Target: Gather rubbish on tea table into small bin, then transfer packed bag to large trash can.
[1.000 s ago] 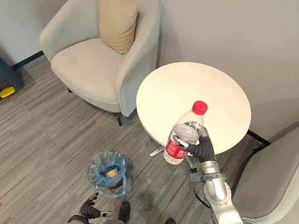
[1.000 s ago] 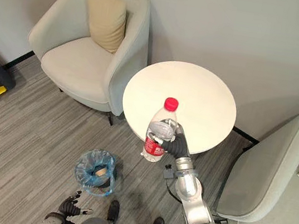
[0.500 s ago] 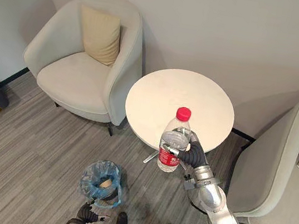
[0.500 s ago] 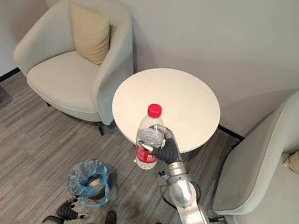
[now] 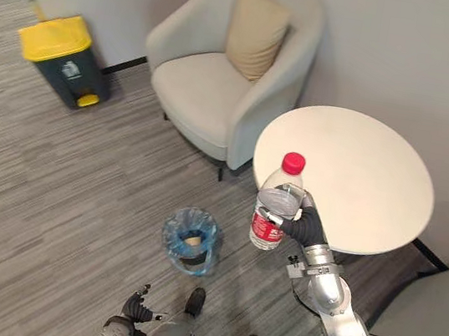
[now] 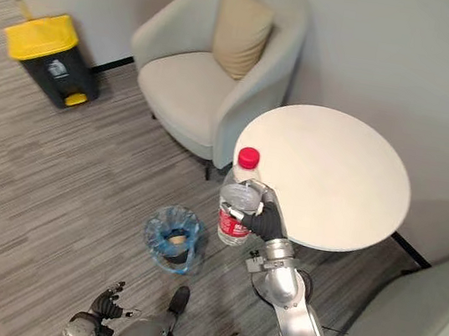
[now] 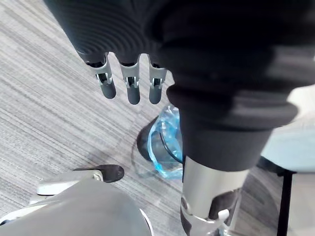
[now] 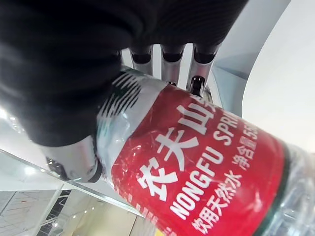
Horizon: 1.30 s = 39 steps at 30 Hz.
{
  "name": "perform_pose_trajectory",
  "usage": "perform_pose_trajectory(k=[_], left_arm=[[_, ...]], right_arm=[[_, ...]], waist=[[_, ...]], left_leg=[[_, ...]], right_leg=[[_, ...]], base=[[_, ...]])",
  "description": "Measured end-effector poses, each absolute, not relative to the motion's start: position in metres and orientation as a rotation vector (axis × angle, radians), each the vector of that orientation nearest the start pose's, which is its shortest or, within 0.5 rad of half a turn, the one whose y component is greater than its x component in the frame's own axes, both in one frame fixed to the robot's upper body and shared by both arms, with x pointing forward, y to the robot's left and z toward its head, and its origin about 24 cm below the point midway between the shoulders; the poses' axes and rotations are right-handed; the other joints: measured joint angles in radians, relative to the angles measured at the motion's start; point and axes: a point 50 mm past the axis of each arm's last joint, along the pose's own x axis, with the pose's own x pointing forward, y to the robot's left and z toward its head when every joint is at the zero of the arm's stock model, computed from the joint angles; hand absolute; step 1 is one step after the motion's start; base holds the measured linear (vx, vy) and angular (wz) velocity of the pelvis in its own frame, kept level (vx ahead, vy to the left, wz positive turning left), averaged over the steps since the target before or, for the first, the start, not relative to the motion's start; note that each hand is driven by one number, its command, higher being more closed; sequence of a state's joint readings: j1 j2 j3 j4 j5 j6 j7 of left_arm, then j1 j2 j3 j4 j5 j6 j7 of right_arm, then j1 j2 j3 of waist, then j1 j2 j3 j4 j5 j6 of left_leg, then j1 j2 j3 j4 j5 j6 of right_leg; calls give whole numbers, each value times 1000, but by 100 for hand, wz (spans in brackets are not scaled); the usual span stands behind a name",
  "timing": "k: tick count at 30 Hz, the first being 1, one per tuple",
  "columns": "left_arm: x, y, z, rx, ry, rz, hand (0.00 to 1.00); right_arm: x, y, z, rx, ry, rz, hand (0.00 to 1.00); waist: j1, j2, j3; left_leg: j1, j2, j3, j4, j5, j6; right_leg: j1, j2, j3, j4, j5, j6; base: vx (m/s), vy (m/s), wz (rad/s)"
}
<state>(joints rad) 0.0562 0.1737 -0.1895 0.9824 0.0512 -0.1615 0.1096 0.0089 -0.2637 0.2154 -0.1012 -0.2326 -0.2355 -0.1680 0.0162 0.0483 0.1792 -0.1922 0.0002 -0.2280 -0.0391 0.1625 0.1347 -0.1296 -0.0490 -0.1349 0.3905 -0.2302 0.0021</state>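
Water bottle point(image 5: 277, 201): clear, red cap and label, upright in right hand point(image 5: 306, 225), fingers and thumb wrapped round lower half. Bottle off tea table point(image 5: 375, 178), held in air just outside table's near left edge, above floor. Small bin point(image 5: 190, 239), blue bag liner, on floor left of bottle, tan scrap inside. Left hand point(image 7: 129, 86) low, near bin, fingers hanging straight and loose. Armchair point(image 5: 209, 98) with cushion point(image 5: 257, 33) just beside table's far left edge. Large trash can point(image 5: 65, 60), yellow lid, by wall, well apart.
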Motion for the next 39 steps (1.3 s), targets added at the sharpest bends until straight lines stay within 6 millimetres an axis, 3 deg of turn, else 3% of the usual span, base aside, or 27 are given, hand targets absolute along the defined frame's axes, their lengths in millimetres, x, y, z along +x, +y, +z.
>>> perform_pose_trajectory(k=[1,3,5,6,8,9,10,12,17,25,28,31,33,35,36,37,39], left_arm=[[136,196,-142,318,870,-7,0],[146,194,-139,314,843,-3,0],[142,191,-140,312,845,-13,0],[137,186,-143,306,857,-28,0],[131,173,-146,277,872,-42,0],[130,170,-147,289,875,-64,0],[131,169,-146,294,870,-71,0],[132,171,-146,309,868,-76,0],[127,173,-147,314,882,-71,0],[126,175,-147,315,884,-65,0],[127,175,-147,314,876,-64,0],[130,180,-145,324,864,-59,0],[130,181,-145,327,864,-59,0],[129,180,-145,327,866,-59,0],[129,181,-144,325,863,-54,0],[129,181,-144,323,861,-53,0],[129,183,-144,328,864,-53,0]], right_arm=[[244,-145,84,-407,-365,69,100],[245,-156,85,-401,-356,13,100],[245,-160,86,-399,-355,-12,100],[245,-162,87,-395,-364,-30,100],[244,-167,88,-395,-366,-65,100],[245,-169,86,-389,-355,-79,100],[244,-165,83,-365,-339,-79,100],[242,-158,79,-341,-326,-62,100],[242,-151,77,-332,-322,-27,100],[242,-151,66,-335,-275,-23,100],[242,-150,65,-340,-270,-13,100],[240,-151,60,-349,-251,-11,100],[238,-153,55,-370,-230,-7,100],[238,-154,53,-379,-220,-5,100],[238,-154,52,-383,-215,-2,100],[238,-152,50,-379,-206,12,100],[238,-151,51,-384,-210,25,100]], waist=[[-6,-17,10],[-20,-27,27],[-46,-35,26],[-57,-20,16],[-58,25,-9],[-56,25,-12],[-45,2,-12],[-31,-12,-15],[-33,4,-25],[-32,2,-25],[-28,-4,-22],[-36,-46,4],[-42,-59,7],[-53,-57,8],[-57,-51,13],[-59,-34,20],[-58,-27,23]], left_leg=[[-39,26,231,70,-127,101],[-76,61,406,306,-145,58],[-26,87,483,465,-190,1],[36,93,502,451,-241,-76],[156,109,496,250,-239,-152],[188,103,495,157,-230,-192],[185,95,500,144,-221,-191],[195,86,501,145,-217,-186],[226,64,505,114,-198,-177],[244,86,504,20,-160,-200],[234,85,527,23,-176,-189],[216,51,527,98,-247,-185],[218,37,506,128,-279,-182],[232,27,485,125,-291,-172],[258,35,468,118,-292,-163],[269,52,458,119,-303,-164],[278,87,438,122,-321,-176]], right_leg=[[22,-45,-45,-60,36,4],[60,-103,-119,-82,53,1],[108,-135,-172,-121,56,8],[130,-132,-185,-159,70,19],[131,-95,-196,-191,96,41],[116,-89,-195,-187,108,56],[112,-86,-184,-203,126,59],[134,-86,-164,-235,143,67],[176,-89,-140,-302,179,79],[154,-40,-129,-326,202,59],[87,-59,-100,-232,141,65],[18,-129,-79,-29,29,88],[19,-163,-86,30,6,91],[10,-174,-81,89,13,103],[-39,-178,-72,192,22,102],[-72,-148,-49,222,0,79],[-120,-94,-39,177,-12,52]], base=[[-131,-14,97],[-203,-11,112],[-157,8,82],[-18,114,48],[45,172,40],[42,131,26],[38,115,17],[16,79,-3],[-19,54,-5],[-57,-41,-7],[-45,-9,-23],[-6,4,2],[89,9,28],[164,52,31],[201,53,24],[210,31,18],[184,-35,22]])
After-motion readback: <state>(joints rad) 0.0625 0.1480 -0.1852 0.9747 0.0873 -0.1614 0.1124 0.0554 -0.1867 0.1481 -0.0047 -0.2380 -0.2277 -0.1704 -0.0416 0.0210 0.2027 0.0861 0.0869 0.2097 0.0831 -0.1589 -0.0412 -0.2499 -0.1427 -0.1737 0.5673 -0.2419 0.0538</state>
